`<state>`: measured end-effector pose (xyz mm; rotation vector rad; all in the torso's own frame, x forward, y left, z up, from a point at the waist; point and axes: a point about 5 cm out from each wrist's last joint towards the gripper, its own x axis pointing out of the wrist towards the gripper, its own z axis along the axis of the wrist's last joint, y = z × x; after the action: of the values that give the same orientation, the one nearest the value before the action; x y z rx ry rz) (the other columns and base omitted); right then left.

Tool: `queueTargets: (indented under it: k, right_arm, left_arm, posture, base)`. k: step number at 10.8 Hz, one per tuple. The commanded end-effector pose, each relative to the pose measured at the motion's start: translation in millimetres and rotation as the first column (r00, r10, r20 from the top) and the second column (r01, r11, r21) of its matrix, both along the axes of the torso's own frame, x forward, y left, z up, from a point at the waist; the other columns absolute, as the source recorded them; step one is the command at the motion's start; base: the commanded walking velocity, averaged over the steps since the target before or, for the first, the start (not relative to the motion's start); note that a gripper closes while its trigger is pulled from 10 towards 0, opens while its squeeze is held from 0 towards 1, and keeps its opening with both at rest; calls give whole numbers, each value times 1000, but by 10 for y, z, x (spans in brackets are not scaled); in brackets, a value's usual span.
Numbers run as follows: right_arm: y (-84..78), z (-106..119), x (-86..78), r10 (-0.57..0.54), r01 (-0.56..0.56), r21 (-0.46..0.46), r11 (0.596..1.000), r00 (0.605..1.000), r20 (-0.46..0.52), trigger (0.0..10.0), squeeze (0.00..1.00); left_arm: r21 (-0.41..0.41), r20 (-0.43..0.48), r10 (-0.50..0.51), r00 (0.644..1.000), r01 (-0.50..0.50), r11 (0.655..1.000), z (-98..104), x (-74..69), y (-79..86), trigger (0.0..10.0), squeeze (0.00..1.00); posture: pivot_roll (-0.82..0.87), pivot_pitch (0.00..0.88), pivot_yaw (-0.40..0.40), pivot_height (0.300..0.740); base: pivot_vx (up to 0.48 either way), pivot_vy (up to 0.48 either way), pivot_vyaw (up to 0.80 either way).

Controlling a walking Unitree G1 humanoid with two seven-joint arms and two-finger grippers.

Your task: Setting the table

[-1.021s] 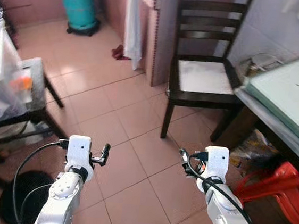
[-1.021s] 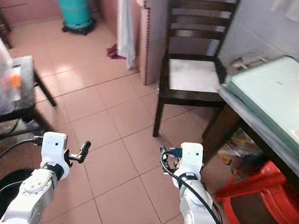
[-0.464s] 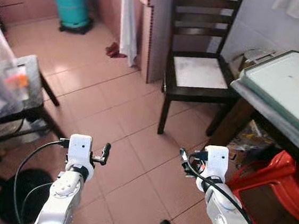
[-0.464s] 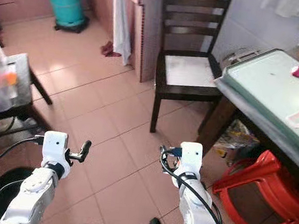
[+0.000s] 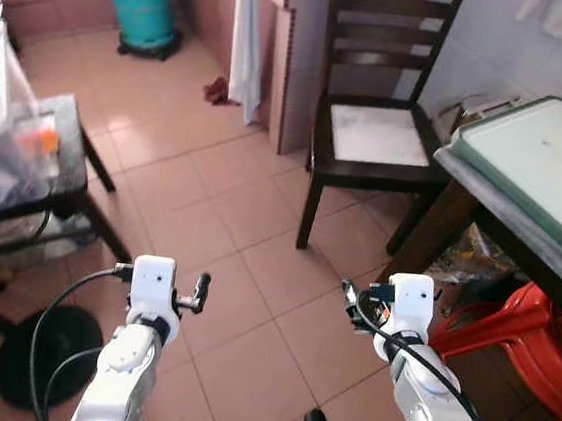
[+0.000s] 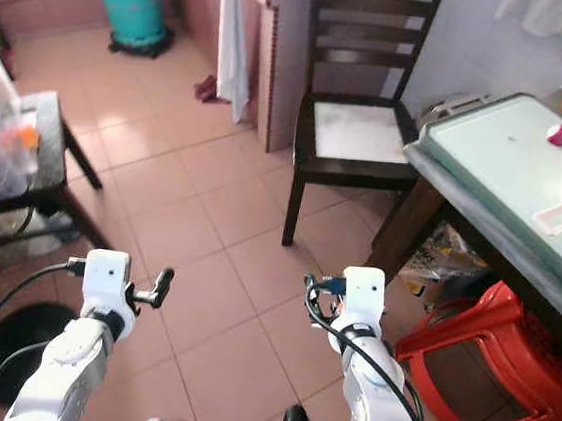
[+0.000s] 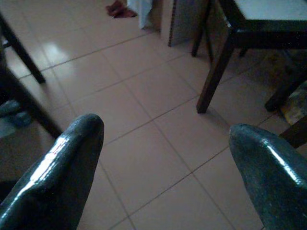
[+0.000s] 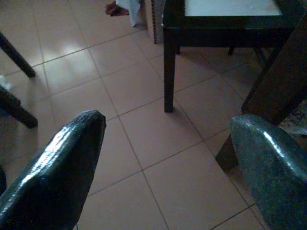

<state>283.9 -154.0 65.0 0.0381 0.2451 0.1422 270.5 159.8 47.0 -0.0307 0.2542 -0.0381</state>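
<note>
Your left gripper [image 7: 163,158] and right gripper [image 8: 168,158] hover with fingers spread, holding nothing, over bare floor tiles [image 5: 242,297]. Ahead stands the dark chair [image 5: 374,140]; the table [image 6: 505,184] edge lies to your right, red stool [image 6: 491,363] beneath.

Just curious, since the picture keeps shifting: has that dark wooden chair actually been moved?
No. The chair keeps its place beside the tiled counter and the table; the whole picture shifts together, so the camera moved.
</note>
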Motion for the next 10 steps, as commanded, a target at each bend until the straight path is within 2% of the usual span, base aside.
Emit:
queueTargets:
  k: [1,2,3,7,10]
  right_arm:
    - [-44,-51,-18,-9,9,-1,1000,1000,-28,10000,0]
    - [-39,-49,-11,-12,12,-2,1000,1000,-27,10000,0]
    - [-33,-60,-21,-15,15,-1,1000,999,-29,10000,0]
    - [-27,-104,-62,-31,32,11,999,999,-39,10000,0]
    - [-32,-102,-53,-40,40,16,999,999,-37,10000,0]
  left_arm:
    - [4,-12,4,1000,-4,1000,-15,-38,27,10000,0]
    - [8,-13,8,1000,-8,1000,-9,-33,46,10000,0]
    - [10,-14,8,1000,-8,1000,-4,-30,57,10000,0]
    - [36,5,-20,1000,20,999,74,16,43,10000,0]
    - [26,-21,3,1000,-2,1000,57,18,64,10000,0]
  posture:
    - [-62,171,25,740]
    - [-61,172,30,740]
    - [-60,172,35,740]
    - [-58,172,56,740]
    - [-59,173,60,740]
  base:
    - [281,0,0]
    - [-401,0,0]
    - [281,0,0]
    - [-388,0,0]
    - [-415,0,0]
